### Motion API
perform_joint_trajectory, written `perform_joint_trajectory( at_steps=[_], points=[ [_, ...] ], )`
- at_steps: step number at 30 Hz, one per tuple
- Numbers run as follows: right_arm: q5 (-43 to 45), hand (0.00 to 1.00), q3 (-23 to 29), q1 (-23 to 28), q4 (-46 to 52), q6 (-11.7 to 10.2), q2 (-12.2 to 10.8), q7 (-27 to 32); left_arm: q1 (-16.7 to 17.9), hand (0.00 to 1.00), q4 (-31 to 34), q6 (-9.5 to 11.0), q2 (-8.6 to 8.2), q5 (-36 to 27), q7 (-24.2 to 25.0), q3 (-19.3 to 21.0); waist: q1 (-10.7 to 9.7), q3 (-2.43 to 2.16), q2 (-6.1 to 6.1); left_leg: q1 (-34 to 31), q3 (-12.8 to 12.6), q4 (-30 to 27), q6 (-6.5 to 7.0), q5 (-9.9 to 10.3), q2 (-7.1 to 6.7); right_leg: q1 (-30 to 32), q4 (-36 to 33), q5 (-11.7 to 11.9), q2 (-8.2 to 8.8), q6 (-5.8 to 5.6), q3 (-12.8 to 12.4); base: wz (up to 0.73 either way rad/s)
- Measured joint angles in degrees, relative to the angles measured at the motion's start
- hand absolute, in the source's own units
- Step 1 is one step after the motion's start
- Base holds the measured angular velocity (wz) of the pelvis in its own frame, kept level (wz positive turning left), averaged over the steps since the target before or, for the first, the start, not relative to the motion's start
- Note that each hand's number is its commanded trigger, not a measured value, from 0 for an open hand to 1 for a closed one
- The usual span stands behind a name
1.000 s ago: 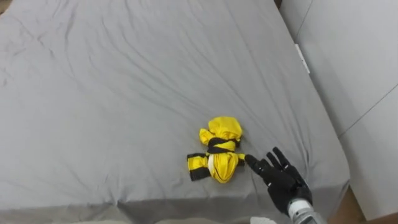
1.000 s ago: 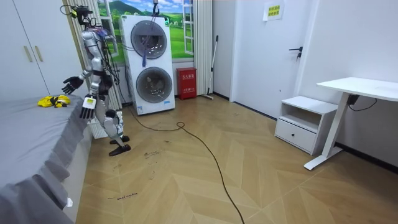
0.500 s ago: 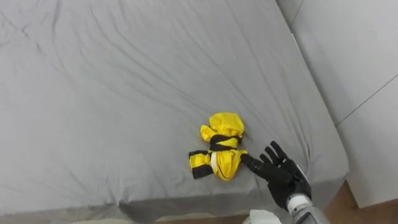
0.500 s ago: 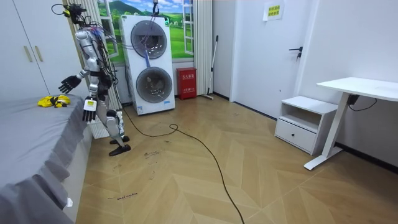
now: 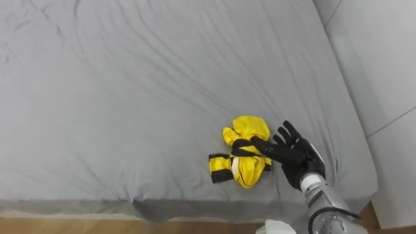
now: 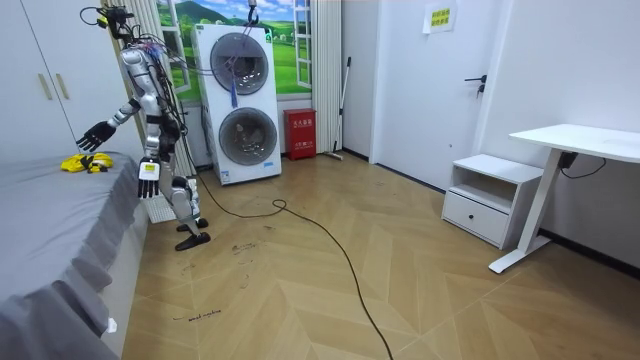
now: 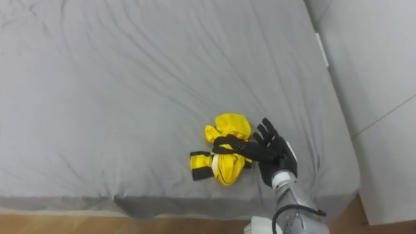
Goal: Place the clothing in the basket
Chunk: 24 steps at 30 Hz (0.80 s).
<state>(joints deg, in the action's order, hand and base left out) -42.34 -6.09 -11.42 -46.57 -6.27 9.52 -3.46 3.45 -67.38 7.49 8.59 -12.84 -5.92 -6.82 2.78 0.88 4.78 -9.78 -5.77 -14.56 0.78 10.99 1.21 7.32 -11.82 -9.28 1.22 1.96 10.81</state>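
Clothes: the yellow-and-black bundle (image 5: pixel 244 159) lies on the grey bed (image 5: pixel 130 97), close to its near edge and toward the right.
Right hand: our right hand (image 5: pixel 290 156) is spread wide, with its thumb reaching over the bundle's right side. We judge it is set to close on the cloth.
Left hand: our left hand (image 6: pixel 148 180) hangs idle beside the bed's edge. We cannot tell its state.
Stance: we stand at the bed's near edge, within reach of the bundle.

I note: right hand (image 5: pixel 296 158) black, white tag on its back; forearm silver-grey, dark cable looping round it.
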Motion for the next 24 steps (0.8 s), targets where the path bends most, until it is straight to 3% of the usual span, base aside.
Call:
perform_joint_trajectory(
  at_steps=[6,14,18,20,24],
  points=[
    [0.0,0.00,0.2,-4.4,-7.3,0.2,0.6,2.1,-1.3,0.00,-0.8,-0.2,0.04,0.1,0.0,0.6,1.0,0.18,0.17,-3.2,2.0,-0.2,0.26,-0.8,-0.33,2.7,-0.9,0.0,0.60,-0.01,1.7,0.17],
    [2.4,0.00,0.7,-7.9,-14.0,2.1,3.0,4.0,-2.0,0.00,-0.7,-1.1,-0.01,-0.8,0.1,1.2,2.4,0.55,0.23,-4.6,2.9,0.0,0.62,-1.4,-1.07,3.5,-0.8,0.1,1.18,-0.25,3.1,0.09],
    [2.7,0.00,0.6,-9.9,-18.9,2.2,3.3,3.8,-2.6,0.00,-1.0,-1.2,-0.01,-1.2,0.3,0.9,2.6,0.94,0.10,-4.7,3.5,0.9,0.81,-2.0,-1.30,3.9,-0.8,0.1,1.48,-0.40,3.5,0.05],
    [2.8,0.00,0.6,-10.3,-20.2,2.2,3.6,3.5,-3.2,0.00,-1.3,-1.2,0.04,-1.1,0.4,0.9,2.7,1.36,0.05,-4.9,3.7,1.3,0.83,-2.3,-1.81,4.1,-0.8,0.1,1.53,-0.46,3.6,0.06],
    [4.8,0.00,0.6,-11.2,-23.4,1.8,4.4,3.0,-4.0,0.00,-1.7,-1.3,-0.03,-1.1,0.5,0.9,4.0,1.48,0.05,-5.6,4.3,1.4,0.90,-2.4,-1.94,4.8,-0.8,0.2,1.78,-0.54,4.1,0.06]
  ],
)
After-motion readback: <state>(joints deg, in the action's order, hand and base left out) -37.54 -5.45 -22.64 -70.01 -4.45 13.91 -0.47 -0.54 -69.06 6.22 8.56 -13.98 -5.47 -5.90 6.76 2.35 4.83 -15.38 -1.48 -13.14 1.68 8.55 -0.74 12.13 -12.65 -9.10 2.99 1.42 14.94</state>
